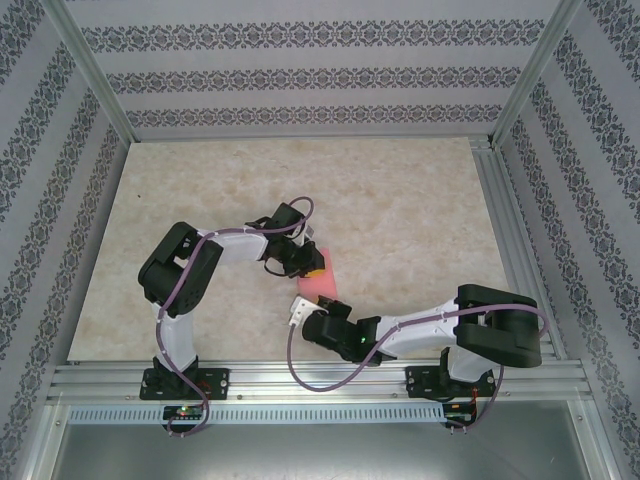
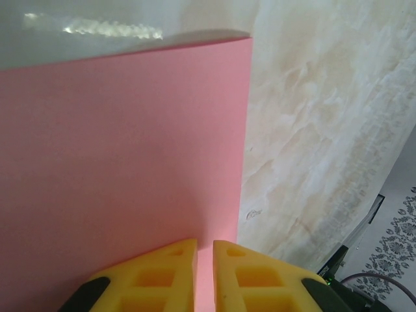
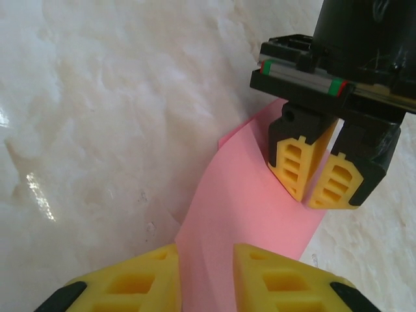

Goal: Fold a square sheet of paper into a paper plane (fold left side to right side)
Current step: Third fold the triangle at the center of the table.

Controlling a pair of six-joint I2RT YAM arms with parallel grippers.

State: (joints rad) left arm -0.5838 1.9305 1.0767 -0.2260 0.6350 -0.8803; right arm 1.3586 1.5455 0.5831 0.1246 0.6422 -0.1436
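At the middle of the marble-patterned table, a little toward its near edge, we see the pinkish-red sheet of paper lying between the two grippers. The left gripper stands over the sheet's far end, its arm stretched in from the left. The right gripper sits at the sheet's near left corner, its arm stretched across from the right.

From the right wrist camera we see the paper as a band longer than it is wide, running away from the lens. Its left edge looks raised a little off the table, with a shadow under it.

At the far end of that band the left gripper's yellow fingers point down onto the paper. They are drawn all but together, tips nearly meeting. From the left wrist camera we see only a thin slit between them, with pink showing through it. Whether they pinch a layer or merely press on the sheet, we cannot tell.

The right gripper's own yellow fingers stand clearly apart. We see the near end of the paper running into the gap between them, and they are not clamped on it.
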